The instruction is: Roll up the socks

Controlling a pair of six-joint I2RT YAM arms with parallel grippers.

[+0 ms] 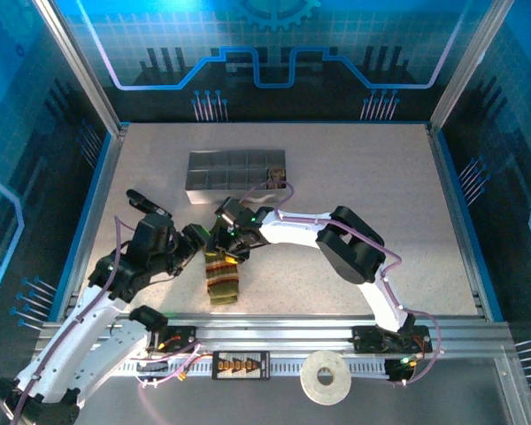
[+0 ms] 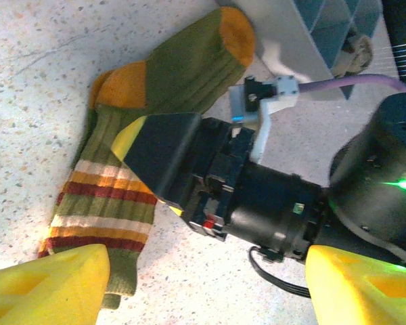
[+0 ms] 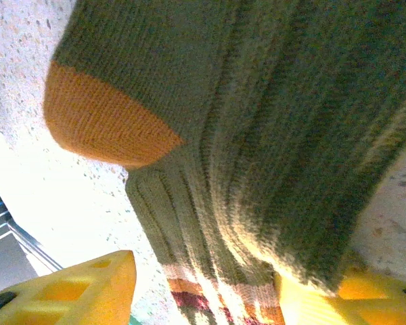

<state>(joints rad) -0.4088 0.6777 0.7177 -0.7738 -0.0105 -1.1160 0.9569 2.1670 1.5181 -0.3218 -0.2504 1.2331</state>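
While the left gripper [image 2: 206, 277] hangs with its yellow fingers spread wide and holding nothing, the olive sock [image 2: 111, 196] begins just ahead of its left-hand finger. The striped cuff is closest, the orange heel further on and the orange toe farthest. The long axis therefore runs away from those fingers, slanting to their right. The right gripper [image 3: 203, 271] is the nearer one. It sits over the sock's leg with parted fingers straddling the bunched knit, and bare table [image 3: 13, 40] shows beside one finger, so it is not pinching. A roll would likely travel along that axis. Beyond the toe stands the grey tray [image 2: 301, 37], with something beige in one compartment, too small to name. No brand or writing is readable.
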